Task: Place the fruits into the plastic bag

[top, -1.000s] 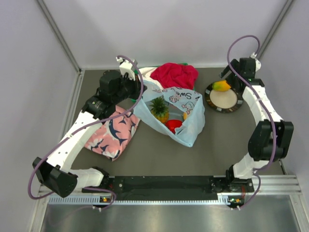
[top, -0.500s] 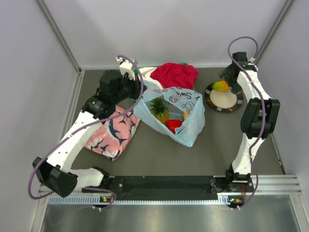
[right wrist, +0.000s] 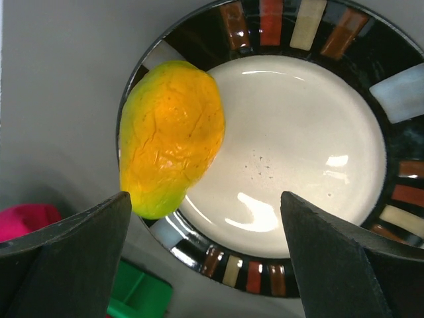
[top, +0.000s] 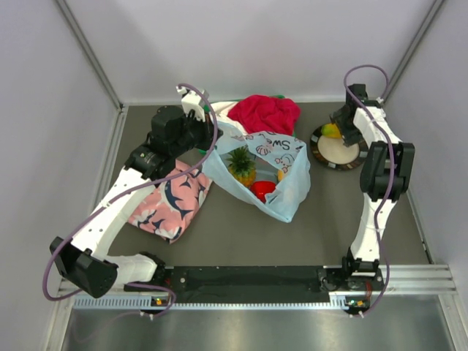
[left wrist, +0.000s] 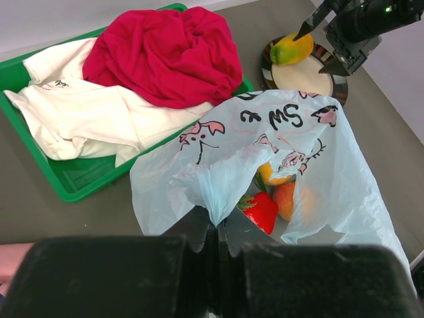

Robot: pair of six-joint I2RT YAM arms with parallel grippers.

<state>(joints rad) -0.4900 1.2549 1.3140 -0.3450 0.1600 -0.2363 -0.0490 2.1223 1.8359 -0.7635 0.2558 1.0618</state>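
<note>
The light-blue plastic bag (top: 285,157) (left wrist: 225,159) lies mid-table with its mouth held up. My left gripper (top: 213,133) (left wrist: 222,228) is shut on a pinch of its rim. Inside it sit the pineapple (top: 241,164), a red fruit (top: 263,190) (left wrist: 263,209) and a peach (left wrist: 285,199). The yellow-orange mango (top: 333,130) (left wrist: 291,48) (right wrist: 171,136) rests on the back edge of a striped plate (top: 344,167) (left wrist: 301,74) (right wrist: 397,99). My right gripper (top: 339,126) (right wrist: 205,199) hovers open just above the plate, its left finger beside the mango's tip, nothing held.
A green tray (top: 219,110) (left wrist: 73,182) with red and white clothes stands behind the bag, close to the plate. A pink shark-print cloth (top: 168,197) lies under my left arm. Walls close in at the back and both sides.
The right arm has folded in, its elbow swinging up and left, and its gripper has come down toward the plate. The left arm and the bag have not moved.
</note>
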